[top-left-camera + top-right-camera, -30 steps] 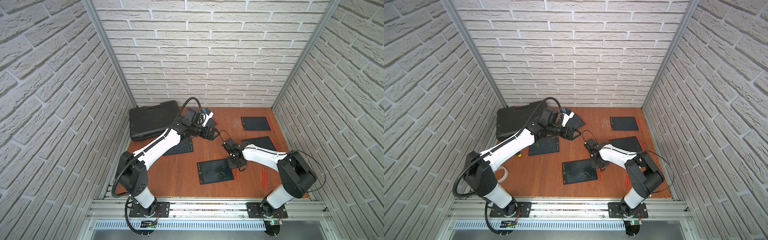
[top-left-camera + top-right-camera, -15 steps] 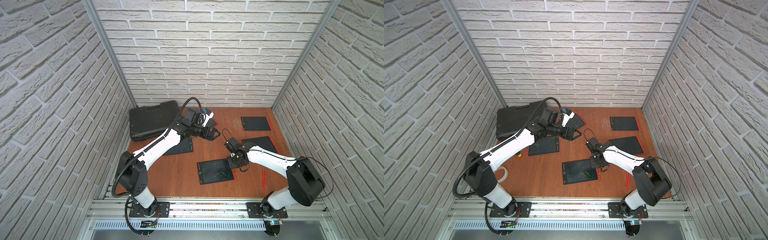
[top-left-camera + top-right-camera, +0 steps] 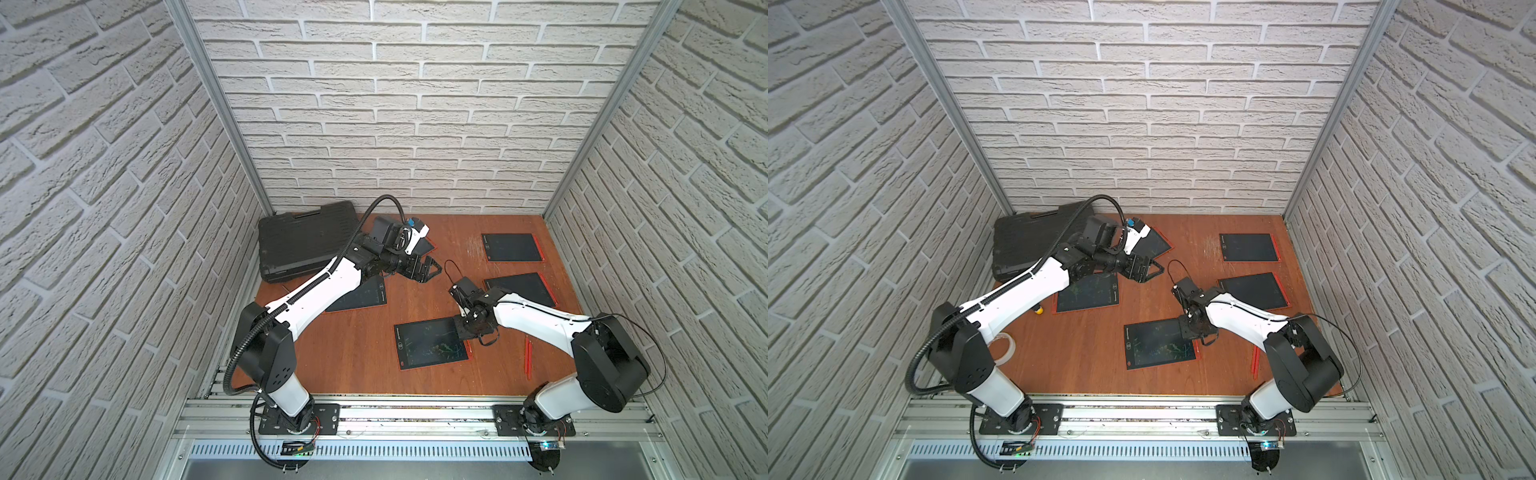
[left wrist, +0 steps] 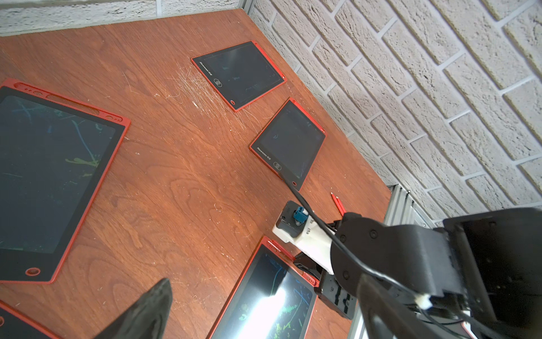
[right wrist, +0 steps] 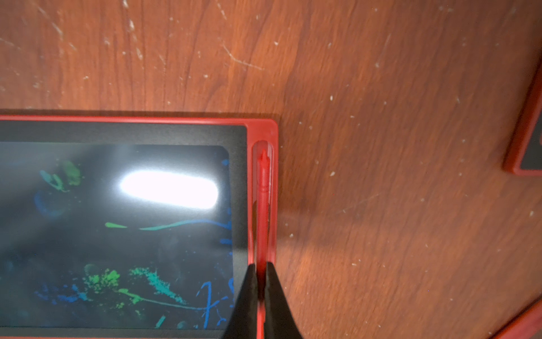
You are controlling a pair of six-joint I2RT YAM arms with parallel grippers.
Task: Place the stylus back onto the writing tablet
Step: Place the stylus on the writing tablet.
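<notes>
The writing tablet lies flat near the middle of the table, black screen with green and blue scribbles inside a red frame. In the right wrist view the thin red stylus lies along the slot in the frame's edge beside the screen. My right gripper is shut on the stylus shaft, low over the tablet's right edge. My left gripper hangs open and holds nothing, farther back over bare table; both fingertips show in the left wrist view.
Other red-framed tablets lie at the back right, right, left and back. A black case fills the back left corner. Loose red styluses lie at the front right. A tape roll sits at the left edge.
The right arm's elbow has swung out to the right while its gripper stayed at the tablet's right edge. The left arm has not moved.
</notes>
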